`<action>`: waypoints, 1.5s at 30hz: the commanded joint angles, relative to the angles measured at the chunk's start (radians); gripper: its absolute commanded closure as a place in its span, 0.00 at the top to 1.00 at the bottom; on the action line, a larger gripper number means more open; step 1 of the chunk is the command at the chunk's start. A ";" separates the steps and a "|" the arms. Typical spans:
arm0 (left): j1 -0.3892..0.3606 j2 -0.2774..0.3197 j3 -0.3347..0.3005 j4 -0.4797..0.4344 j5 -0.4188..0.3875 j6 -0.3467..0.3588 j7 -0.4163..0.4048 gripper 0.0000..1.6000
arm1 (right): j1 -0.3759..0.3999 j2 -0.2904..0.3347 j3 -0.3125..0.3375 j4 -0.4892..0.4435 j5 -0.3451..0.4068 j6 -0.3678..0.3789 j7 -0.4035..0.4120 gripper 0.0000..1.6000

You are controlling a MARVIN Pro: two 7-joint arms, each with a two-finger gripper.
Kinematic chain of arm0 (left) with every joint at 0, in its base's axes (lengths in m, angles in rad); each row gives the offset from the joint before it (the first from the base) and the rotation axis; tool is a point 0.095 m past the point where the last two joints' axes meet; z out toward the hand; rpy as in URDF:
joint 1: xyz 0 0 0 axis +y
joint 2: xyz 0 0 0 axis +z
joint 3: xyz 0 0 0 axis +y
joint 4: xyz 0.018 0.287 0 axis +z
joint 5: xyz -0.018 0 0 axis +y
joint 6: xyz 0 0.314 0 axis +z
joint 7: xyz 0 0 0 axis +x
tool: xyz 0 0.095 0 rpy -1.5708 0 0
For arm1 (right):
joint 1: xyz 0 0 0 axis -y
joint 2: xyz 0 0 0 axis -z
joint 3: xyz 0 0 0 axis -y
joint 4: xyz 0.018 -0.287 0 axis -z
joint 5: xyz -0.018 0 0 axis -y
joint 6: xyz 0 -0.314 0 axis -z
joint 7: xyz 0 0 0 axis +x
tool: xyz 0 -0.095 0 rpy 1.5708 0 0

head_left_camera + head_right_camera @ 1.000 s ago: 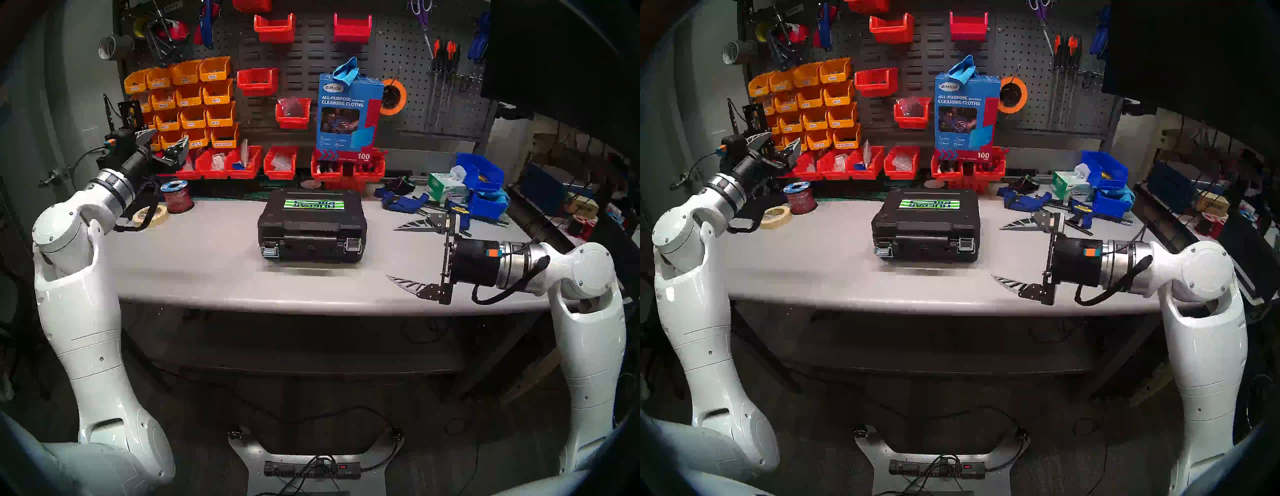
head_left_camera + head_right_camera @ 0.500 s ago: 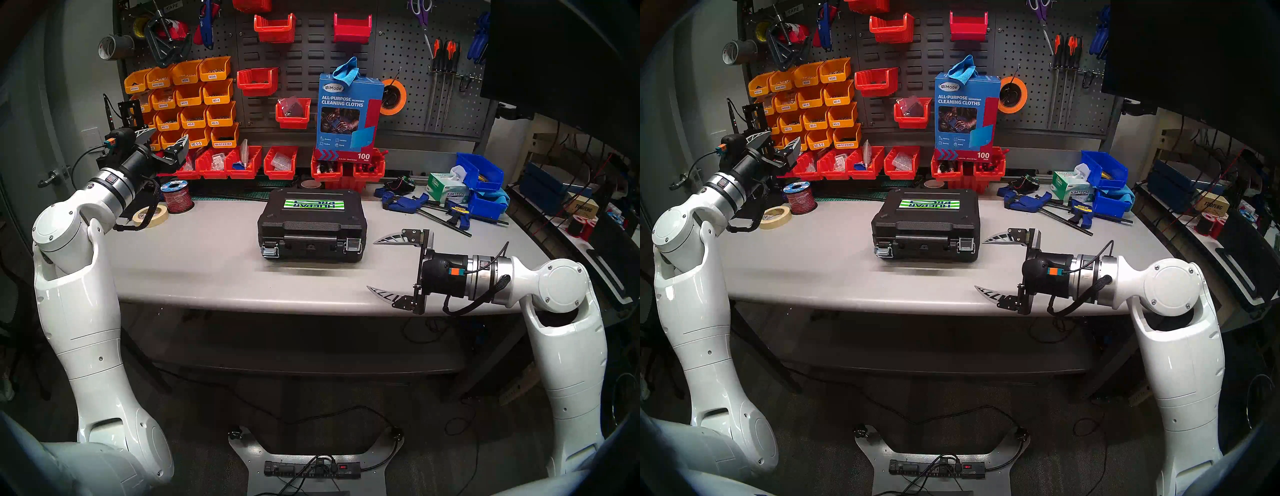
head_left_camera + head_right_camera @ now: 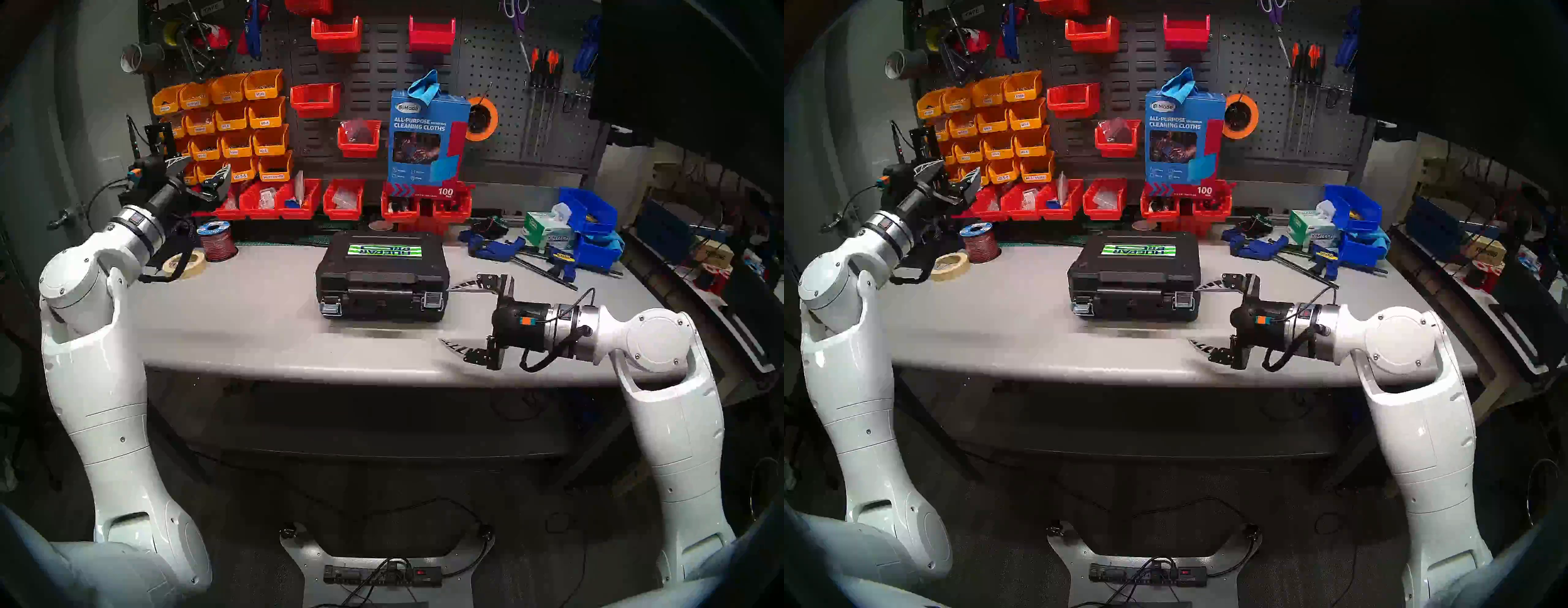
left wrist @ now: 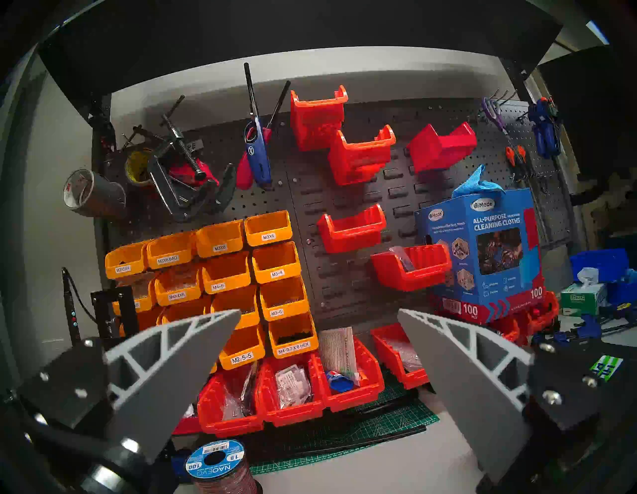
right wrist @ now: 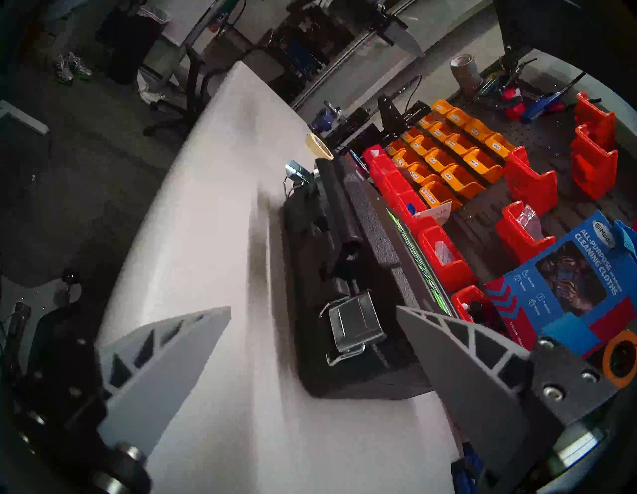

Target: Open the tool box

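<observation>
Grey surface [image 3: 254, 322] holds the black hard-plastic tool box [image 3: 382, 276] just beside the right gripper [image 3: 449, 314], jaws wide apart and empty, which should gently flip the near silver latch [image 3: 432, 300] up.

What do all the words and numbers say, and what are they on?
"UiMade", "ALL-PURPOSE CLEANING CLOTHS", "100": tall blue cardboard cloth box.
"M3X6", "M3X8", "M3X8 BAD", "M3-4", "M4-6", "M2.5-5", "M4-0.7 X 6 HEX": small orange plastic bins.
"NAOEVO", "18", "100": blue-topped red wire spool.
"KIMTECH": green-and-white tissue box.
Black plastic tool box: green-and-white label upside down, blurred.
Other bin labels: too small.
</observation>
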 commanded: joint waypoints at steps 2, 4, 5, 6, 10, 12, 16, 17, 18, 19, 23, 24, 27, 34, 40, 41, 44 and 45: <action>-0.012 0.002 -0.002 -0.010 -0.008 -0.002 -0.002 1.00 | 0.050 -0.008 -0.014 0.017 -0.023 0.009 -0.016 1.00; -0.012 0.002 -0.002 -0.010 -0.008 -0.002 -0.001 1.00 | 0.053 -0.011 -0.017 0.020 -0.024 0.010 -0.016 1.00; -0.012 0.003 -0.002 -0.010 -0.008 -0.002 -0.001 1.00 | 0.060 -0.015 -0.021 0.024 -0.025 0.013 -0.018 1.00; -0.012 0.003 -0.002 -0.010 -0.008 -0.002 -0.001 1.00 | 0.063 -0.016 -0.023 0.027 -0.026 0.014 -0.018 1.00; -0.012 0.003 -0.002 -0.010 -0.009 -0.002 0.000 1.00 | 0.071 -0.019 -0.026 0.033 -0.027 0.016 -0.017 1.00; -0.012 0.004 -0.001 -0.010 -0.009 -0.002 0.000 1.00 | 0.076 -0.020 -0.028 0.037 -0.028 0.017 -0.015 1.00; -0.011 0.004 -0.001 -0.010 -0.010 -0.002 0.001 1.00 | 0.087 -0.021 -0.032 0.046 -0.028 0.014 -0.011 1.00; -0.011 0.004 -0.001 -0.010 -0.010 -0.002 0.001 1.00 | 0.087 -0.021 -0.032 0.046 -0.028 0.014 -0.011 1.00; -0.011 0.004 -0.001 -0.010 -0.010 -0.002 0.001 1.00 | 0.090 -0.021 -0.034 0.048 -0.027 0.013 -0.009 1.00; -0.011 0.005 -0.001 -0.010 -0.011 -0.002 0.001 1.00 | 0.096 -0.022 -0.036 0.053 -0.026 0.014 -0.006 1.00; -0.011 0.005 0.000 -0.010 -0.011 -0.002 0.002 1.00 | 0.107 -0.023 -0.044 0.063 -0.028 0.014 -0.003 1.00; -0.011 0.005 0.000 -0.010 -0.011 -0.002 0.002 1.00 | 0.111 -0.024 -0.048 0.068 -0.029 0.013 -0.003 1.00; -0.011 0.006 0.000 -0.010 -0.012 -0.002 0.002 1.00 | 0.119 -0.028 -0.062 0.079 -0.034 0.011 -0.004 1.00; -0.010 0.006 0.000 -0.010 -0.013 -0.002 0.003 1.00 | 0.132 -0.030 -0.087 0.090 -0.037 0.013 -0.003 1.00; -0.010 0.007 0.001 -0.010 -0.014 -0.002 0.004 1.00 | 0.131 -0.032 -0.100 0.092 -0.042 0.016 -0.006 1.00; -0.010 0.007 0.001 -0.010 -0.014 -0.002 0.004 1.00 | 0.132 -0.032 -0.101 0.093 -0.041 0.017 -0.005 1.00; -0.010 0.008 0.001 -0.010 -0.014 -0.002 0.004 1.00 | 0.133 -0.031 -0.103 0.095 -0.042 0.018 -0.004 1.00; -0.010 0.008 0.001 -0.010 -0.014 -0.002 0.005 1.00 | 0.134 -0.031 -0.104 0.097 -0.043 0.018 -0.004 1.00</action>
